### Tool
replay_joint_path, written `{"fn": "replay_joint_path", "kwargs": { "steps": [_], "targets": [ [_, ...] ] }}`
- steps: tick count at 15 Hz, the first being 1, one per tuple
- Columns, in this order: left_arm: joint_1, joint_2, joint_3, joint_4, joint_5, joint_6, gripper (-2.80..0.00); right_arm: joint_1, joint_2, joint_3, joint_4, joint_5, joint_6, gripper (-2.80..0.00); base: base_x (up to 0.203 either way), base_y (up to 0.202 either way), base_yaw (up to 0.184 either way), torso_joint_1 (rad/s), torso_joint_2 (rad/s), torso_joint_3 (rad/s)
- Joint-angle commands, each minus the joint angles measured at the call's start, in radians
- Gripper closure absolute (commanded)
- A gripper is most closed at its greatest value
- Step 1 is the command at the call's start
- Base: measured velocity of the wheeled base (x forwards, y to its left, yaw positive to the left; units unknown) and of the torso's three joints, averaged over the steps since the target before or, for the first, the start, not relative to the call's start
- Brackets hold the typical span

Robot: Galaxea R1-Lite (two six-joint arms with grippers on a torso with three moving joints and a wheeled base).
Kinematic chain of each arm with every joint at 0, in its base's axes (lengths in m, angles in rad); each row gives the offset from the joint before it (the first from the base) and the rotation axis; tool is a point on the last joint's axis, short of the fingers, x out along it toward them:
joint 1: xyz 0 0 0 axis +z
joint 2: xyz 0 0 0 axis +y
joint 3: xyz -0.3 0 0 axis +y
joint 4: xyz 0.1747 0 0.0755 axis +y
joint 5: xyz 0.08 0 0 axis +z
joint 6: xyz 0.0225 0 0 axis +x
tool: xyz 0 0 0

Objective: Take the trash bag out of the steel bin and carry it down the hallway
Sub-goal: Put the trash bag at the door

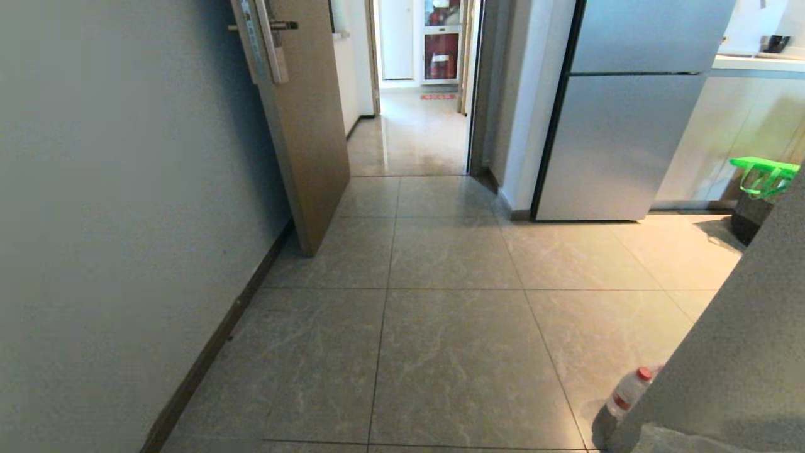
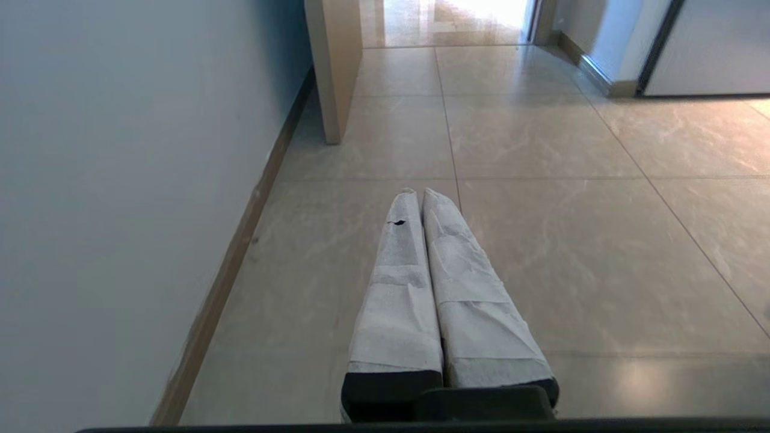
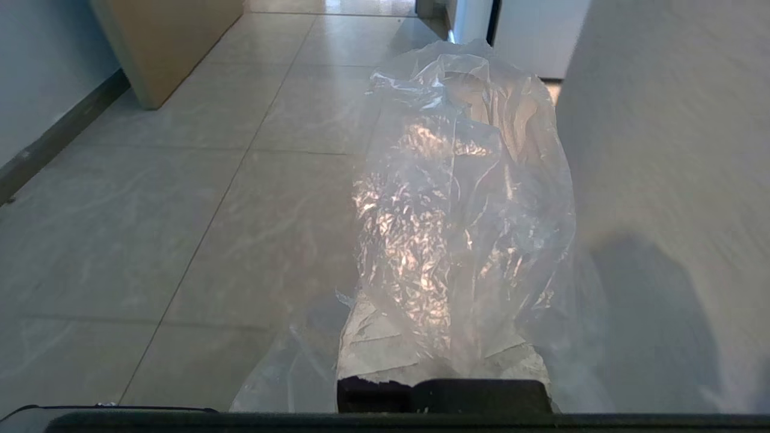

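Observation:
The trash bag [image 3: 481,150], thin crinkly clear plastic, is draped over my right gripper [image 3: 444,207] and hides most of its white-wrapped fingers [image 3: 367,349]. The gripper is shut on the bag, low above the tiles beside a grey wall. My left gripper [image 2: 419,192] is shut with nothing in it, pointing along the floor near the left wall. The hallway [image 1: 409,138] runs ahead through an open doorway. The steel bin is out of view. Neither gripper shows in the head view.
A tan wooden door [image 1: 302,126] stands open on the left. A steel fridge [image 1: 629,126] is at the right, with a dark bin with a green liner [image 1: 761,189] beyond it. A red-capped water bottle [image 1: 629,391] sits beside a grey wall [image 1: 742,352].

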Motion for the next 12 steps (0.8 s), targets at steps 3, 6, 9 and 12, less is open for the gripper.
{"fn": "replay_joint_path", "kwargs": {
  "steps": [3,6,9,12],
  "targets": [
    [0.0,0.0,0.0,-0.001,0.0,-0.001,0.0,0.001,0.001,0.0,0.0,0.0,0.0,0.0,0.189,0.0,-0.001,0.004,0.0,0.001],
    [0.0,0.0,0.0,0.0,0.0,-0.001,0.0,0.0,0.0,0.0,0.0,0.0,0.0,0.0,0.192,0.0,0.001,0.007,0.01,0.001],
    [0.0,0.0,0.0,0.0,0.0,-0.001,0.0,0.0,0.001,0.0,0.0,0.0,0.0,0.0,0.191,0.0,-0.001,0.006,0.0,0.001],
    [0.0,0.0,0.0,0.0,0.0,-0.001,0.0,0.001,0.001,0.0,0.0,0.0,0.0,0.0,0.192,0.0,0.0,0.004,0.0,0.001]
  ]
}}
